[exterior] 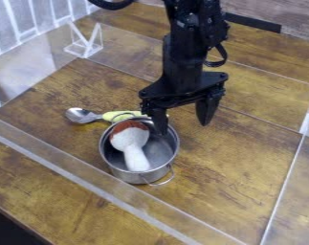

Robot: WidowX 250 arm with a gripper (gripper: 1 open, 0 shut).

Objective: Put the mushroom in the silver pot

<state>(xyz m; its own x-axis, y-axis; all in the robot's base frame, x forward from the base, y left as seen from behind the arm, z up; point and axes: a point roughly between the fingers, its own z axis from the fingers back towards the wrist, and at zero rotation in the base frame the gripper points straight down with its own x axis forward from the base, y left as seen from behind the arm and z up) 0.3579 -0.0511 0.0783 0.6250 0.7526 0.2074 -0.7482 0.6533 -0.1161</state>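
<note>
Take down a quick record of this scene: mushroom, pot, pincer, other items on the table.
Mushroom: inside the pot, red-brown cap toward the far side, white stem pointing nearer the camera
Silver pot: upright on the wooden table, rim visible around the mushroom
Pincer: open, above the table, holding nothing
Other items: metal spoon and yellow-green item, beyond the pot

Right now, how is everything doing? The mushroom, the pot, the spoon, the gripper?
Mushroom: inside the pot, cap toward the back, stem toward the front.
Pot: upright, no lid, mushroom in it.
Spoon: lying on the table.
Gripper: open, above the table.
</note>
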